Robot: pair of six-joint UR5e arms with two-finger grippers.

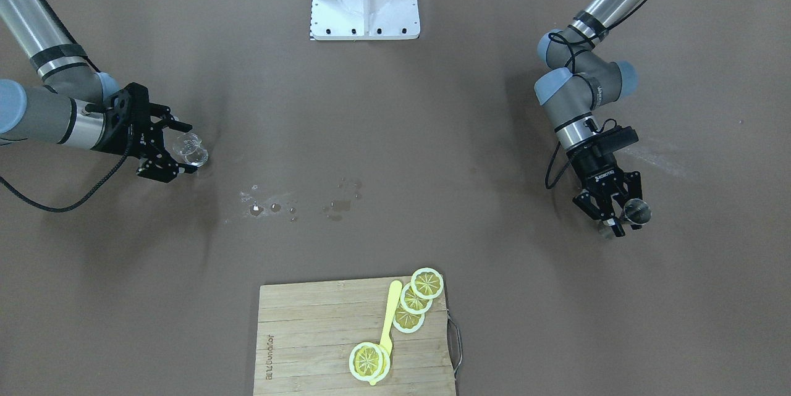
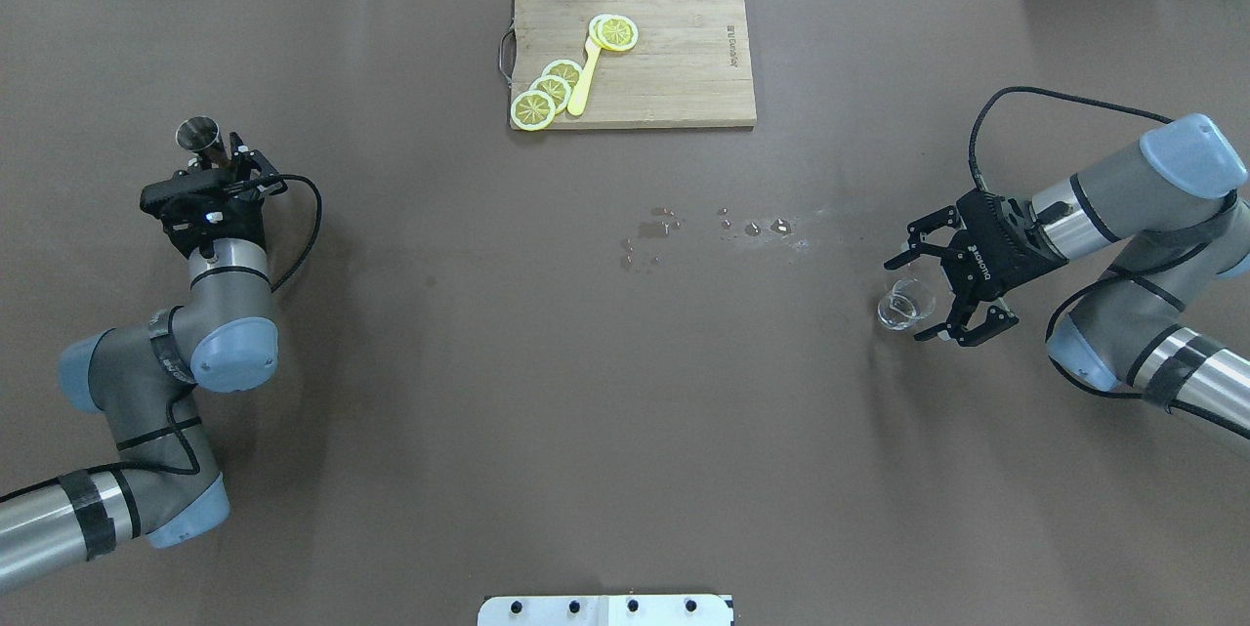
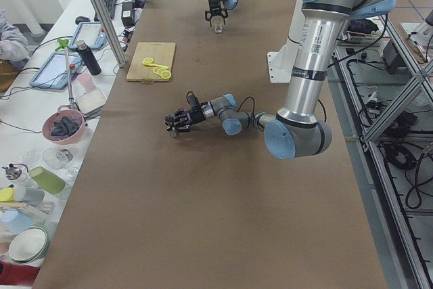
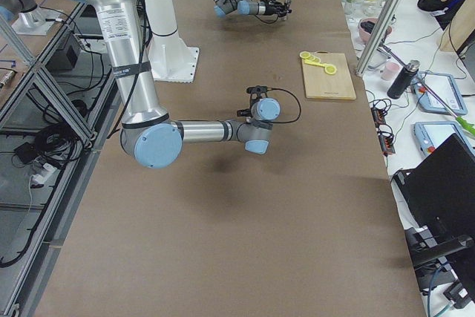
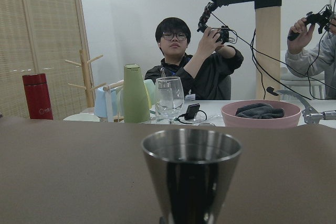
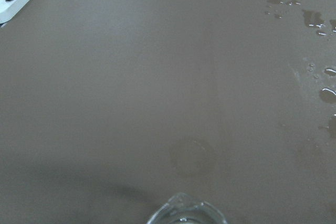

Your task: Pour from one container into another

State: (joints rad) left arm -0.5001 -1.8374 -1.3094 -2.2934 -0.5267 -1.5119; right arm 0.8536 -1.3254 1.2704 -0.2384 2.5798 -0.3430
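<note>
Right gripper [image 2: 923,299]: spread, straddling beaker [image 2: 900,306]. Left gripper [image 1: 612,218]: spread about jigger [image 1: 636,212], opening to let go of it.

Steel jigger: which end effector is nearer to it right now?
Left. The left end effector is right at the steel jigger, which stands by its fingertips. The right end effector is far across the table, open around the glass beaker.

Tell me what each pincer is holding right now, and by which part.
The right pincer is open astride the glass beaker, not clamped on it. The left pincer sits at the steel jigger; whether it grips cannot be told.
</note>
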